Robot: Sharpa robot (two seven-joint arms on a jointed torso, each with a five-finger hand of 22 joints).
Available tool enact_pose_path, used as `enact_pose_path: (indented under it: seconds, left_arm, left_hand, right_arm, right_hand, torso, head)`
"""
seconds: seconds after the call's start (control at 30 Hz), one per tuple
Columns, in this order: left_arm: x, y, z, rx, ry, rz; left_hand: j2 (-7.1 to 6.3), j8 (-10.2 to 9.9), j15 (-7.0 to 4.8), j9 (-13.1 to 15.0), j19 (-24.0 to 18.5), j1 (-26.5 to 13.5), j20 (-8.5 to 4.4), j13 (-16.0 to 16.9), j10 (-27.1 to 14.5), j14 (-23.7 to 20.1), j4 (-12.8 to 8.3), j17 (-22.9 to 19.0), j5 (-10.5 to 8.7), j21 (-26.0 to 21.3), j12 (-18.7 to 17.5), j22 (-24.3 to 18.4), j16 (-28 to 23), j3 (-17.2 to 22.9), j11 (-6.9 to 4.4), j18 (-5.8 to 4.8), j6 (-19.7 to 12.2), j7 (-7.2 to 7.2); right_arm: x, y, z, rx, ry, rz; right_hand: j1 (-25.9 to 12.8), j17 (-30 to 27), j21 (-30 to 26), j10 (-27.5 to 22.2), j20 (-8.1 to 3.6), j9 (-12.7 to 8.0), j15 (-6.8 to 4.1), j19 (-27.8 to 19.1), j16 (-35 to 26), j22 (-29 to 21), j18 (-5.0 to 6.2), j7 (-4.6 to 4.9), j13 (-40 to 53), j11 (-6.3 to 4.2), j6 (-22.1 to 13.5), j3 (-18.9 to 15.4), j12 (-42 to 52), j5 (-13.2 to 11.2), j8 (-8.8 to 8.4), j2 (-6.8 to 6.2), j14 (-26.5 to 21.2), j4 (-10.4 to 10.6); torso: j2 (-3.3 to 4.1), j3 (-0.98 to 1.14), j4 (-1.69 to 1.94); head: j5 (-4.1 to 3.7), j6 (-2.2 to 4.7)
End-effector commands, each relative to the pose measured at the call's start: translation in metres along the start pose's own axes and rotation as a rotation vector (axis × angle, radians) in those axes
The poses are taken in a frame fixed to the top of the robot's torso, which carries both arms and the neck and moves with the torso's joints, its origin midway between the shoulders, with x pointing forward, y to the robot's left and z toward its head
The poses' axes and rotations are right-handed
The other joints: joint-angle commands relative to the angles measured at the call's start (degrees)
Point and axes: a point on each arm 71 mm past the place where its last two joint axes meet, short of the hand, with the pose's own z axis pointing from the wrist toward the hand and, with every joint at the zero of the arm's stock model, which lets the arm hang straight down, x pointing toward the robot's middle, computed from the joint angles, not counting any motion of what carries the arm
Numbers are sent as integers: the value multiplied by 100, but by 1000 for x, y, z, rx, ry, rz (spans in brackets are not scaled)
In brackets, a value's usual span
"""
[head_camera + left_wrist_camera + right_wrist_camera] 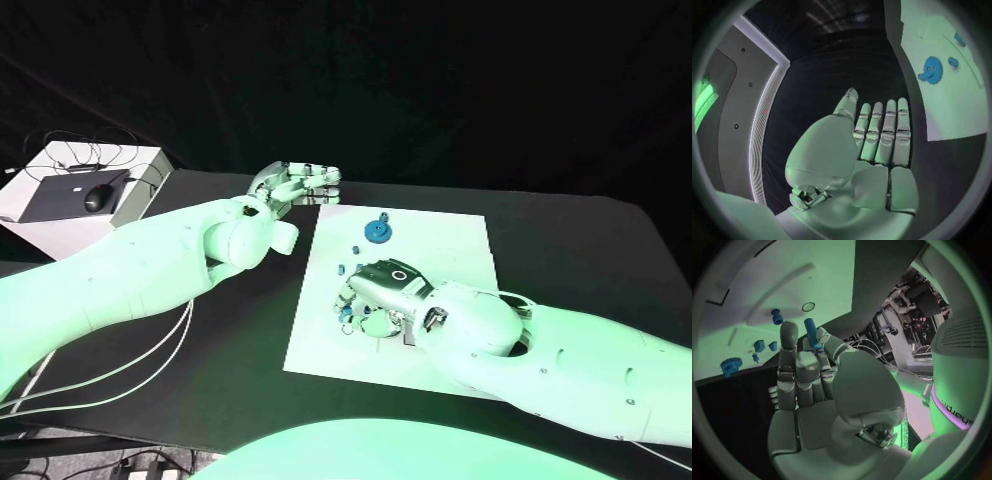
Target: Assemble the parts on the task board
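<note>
We see the white task board (pixel 433 250) lying in the middle of the black table (pixel 577 250), with the right hand (pixel 387 290) over its near left part. In the right wrist view that hand (pixel 811 385) holds a slim blue peg (pixel 811 332) pinched between the thumb and a finger, the peg standing up above the fingertips while the other fingers rise side by side next to it. Beyond it on the board we make out several small blue parts: a gear-like piece (pixel 731 365), two small blocks (pixel 759 345) and a knob-shaped piece (pixel 776 316). From the head view a round blue gear (pixel 376 232) lies on the far left part of the board, well apart from the right hand. The left hand (pixel 296 185) hovers at the board's far left corner, off the board; in its own wrist view its fingers (pixel 882 135) are straight, close together and hold nothing. A grey box (pixel 80 185) with a mouse on it stands at the far left.
</note>
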Motion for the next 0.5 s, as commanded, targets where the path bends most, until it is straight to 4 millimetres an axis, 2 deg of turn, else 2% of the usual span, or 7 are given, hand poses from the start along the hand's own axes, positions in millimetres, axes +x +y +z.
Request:
enact_pose_path:
  seconds: [0.03,0.3,0.5]
  left_arm:
    - [1,-2,0,16,14,-6]
    - [-1,-2,-1,15,13,-5]
    - [-2,-2,-2,14,11,-3]
  left_hand:
    - [20,-5,4,-6,17,-2,13,-8,49,-7,27,3,-26,15,-11,-7,-15,15,3,-3,36,14]
    - [20,-5,4,-6,17,-2,13,-8,49,-7,27,3,-26,15,-11,-7,-15,15,3,-3,36,14]
    - [20,-5,4,-6,17,-2,13,-8,49,-7,27,3,-26,15,-11,-7,-15,15,3,-3,36,14]
  right_arm:
    - [3,0,0,-4,-2,-17]
    - [7,-4,-3,3,11,-18]
    - [9,-3,-4,3,15,-15]
  right_hand:
    - [172,-6,-21,529,-25,-3,-17,8,-20,8,140,12,27,-276,32,2,25,38,-3,239,12,-29]
    - [172,-6,-21,529,-25,-3,-17,8,-20,8,140,12,27,-276,32,2,25,38,-3,239,12,-29]
    - [162,2,-37,537,-25,-3,-19,14,-17,29,141,9,27,-279,41,5,24,37,-3,246,16,-44]
  torso:
    - [2,5,2]
    - [-1,-1,-7]
    - [-2,7,-3]
  head:
    - [7,-33]
    - [6,-46]
    - [26,-64]
